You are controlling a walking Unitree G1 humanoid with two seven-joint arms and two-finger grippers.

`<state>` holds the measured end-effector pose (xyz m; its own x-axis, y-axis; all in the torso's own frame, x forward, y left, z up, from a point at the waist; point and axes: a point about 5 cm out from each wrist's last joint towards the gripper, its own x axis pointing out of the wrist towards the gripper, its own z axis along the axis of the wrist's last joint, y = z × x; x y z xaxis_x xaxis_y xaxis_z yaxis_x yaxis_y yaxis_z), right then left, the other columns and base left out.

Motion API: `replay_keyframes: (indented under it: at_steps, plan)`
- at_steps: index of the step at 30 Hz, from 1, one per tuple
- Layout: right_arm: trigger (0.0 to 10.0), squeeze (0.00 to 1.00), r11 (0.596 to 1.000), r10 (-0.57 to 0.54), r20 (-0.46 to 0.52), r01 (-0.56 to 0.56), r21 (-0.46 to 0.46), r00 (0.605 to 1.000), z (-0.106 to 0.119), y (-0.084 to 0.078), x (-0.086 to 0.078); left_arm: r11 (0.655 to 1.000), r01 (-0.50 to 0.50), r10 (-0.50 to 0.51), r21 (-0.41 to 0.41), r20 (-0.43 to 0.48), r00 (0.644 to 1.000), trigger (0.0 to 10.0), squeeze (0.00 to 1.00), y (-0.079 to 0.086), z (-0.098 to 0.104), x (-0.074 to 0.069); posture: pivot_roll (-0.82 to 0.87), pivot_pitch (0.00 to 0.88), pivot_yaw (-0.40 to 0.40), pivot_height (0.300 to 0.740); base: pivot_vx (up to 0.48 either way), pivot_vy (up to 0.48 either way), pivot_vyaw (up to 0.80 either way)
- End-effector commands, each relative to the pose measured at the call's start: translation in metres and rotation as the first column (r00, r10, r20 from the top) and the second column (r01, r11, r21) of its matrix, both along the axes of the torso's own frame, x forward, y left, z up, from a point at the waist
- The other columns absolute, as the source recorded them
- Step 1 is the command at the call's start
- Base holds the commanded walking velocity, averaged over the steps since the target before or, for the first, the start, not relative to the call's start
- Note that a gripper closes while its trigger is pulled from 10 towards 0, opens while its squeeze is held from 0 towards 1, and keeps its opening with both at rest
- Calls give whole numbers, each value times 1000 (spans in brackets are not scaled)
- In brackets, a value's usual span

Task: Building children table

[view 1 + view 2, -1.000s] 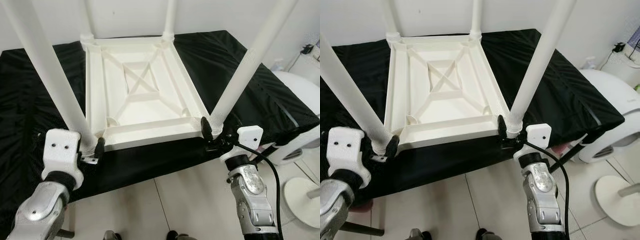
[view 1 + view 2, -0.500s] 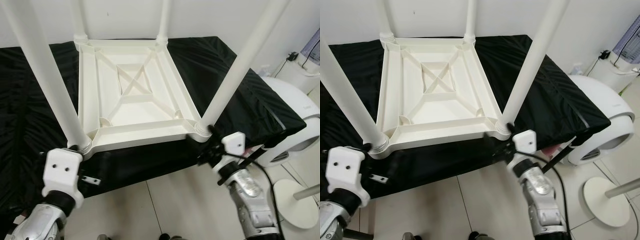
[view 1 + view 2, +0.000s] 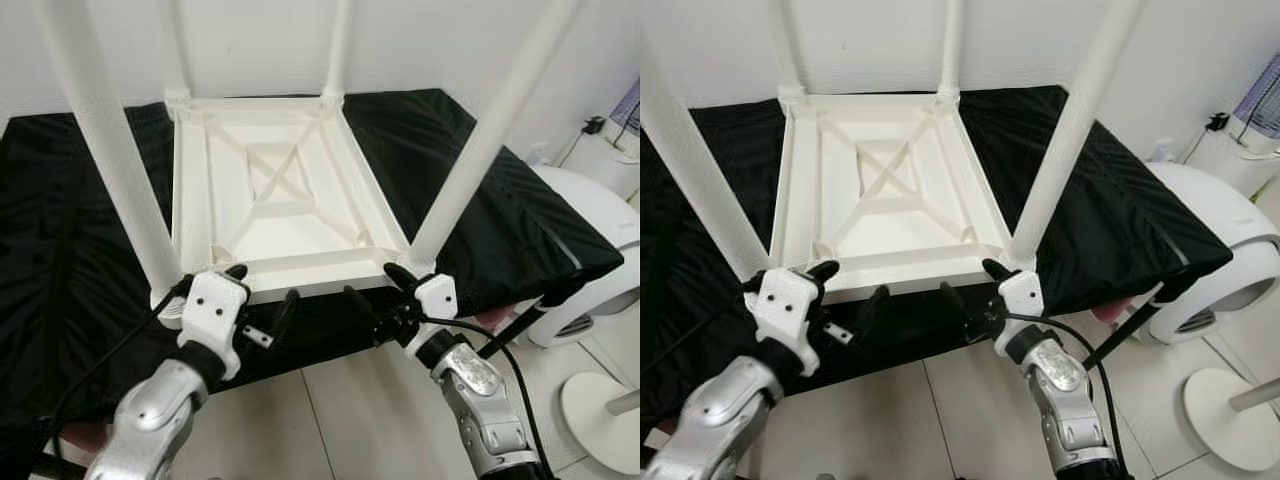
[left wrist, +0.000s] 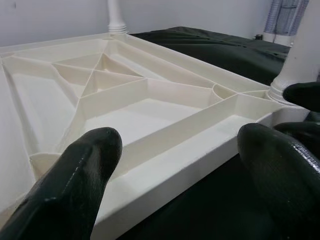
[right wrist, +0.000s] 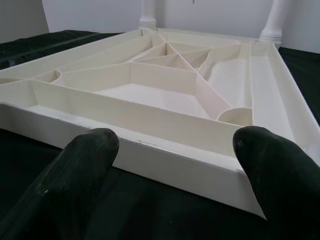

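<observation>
A white plastic children's table [image 3: 280,200] lies upside down on a black cloth [image 3: 60,220], with its legs pointing up. The near left leg [image 3: 120,170] and near right leg [image 3: 480,130] rise from the front corners. My left gripper [image 3: 262,285] is open at the near rim [image 3: 310,275], just inside the left corner. My right gripper [image 3: 371,283] is open at the same rim, by the right corner. In the wrist views the left gripper [image 4: 180,137] and the right gripper [image 5: 177,139] each face the ribbed underside, with nothing between the fingers.
A rounded white appliance [image 3: 600,230] stands at the right, past the cloth's edge. A white round base [image 3: 600,400] rests on the tiled floor [image 3: 340,420] below it. A white wall runs behind the table.
Both grippers have left the bases of the near legs and moved inward along the near rim. They now point at the table's underside. The head camera has shifted too.
</observation>
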<state>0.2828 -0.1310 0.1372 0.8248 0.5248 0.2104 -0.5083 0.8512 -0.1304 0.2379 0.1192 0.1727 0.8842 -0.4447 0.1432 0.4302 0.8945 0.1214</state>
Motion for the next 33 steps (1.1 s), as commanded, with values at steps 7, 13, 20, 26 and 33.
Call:
replay_keyframes:
  at_steps: [7,13,20,26,33]
  plan:
    - [10000,0,1000,-5,0,5,-22,1000,-12,6,-5,1000,-28,29,3,-19,999,10000,0,-8,-18,13,-50,37,20,740,0,0,0]
    - [10000,0,999,-26,-2,26,-26,1000,-20,9,-11,998,-37,38,44,-26,999,10000,0,-9,-30,19,-57,38,25,740,0,0,0]
    - [10000,0,994,-110,4,110,-12,994,-28,6,-15,995,-92,92,50,-7,996,10000,0,-5,-41,26,-73,55,14,740,0,0,0]
    - [10000,0,988,-152,0,152,-4,988,-31,3,-17,986,-162,161,-30,-31,986,10000,0,3,-46,34,-72,66,1,740,0,0,0]
    - [10000,0,979,-206,1,206,-1,979,-37,-1,-22,978,-208,208,-16,0,978,10000,0,10,-50,33,-66,45,24,740,0,0,0]
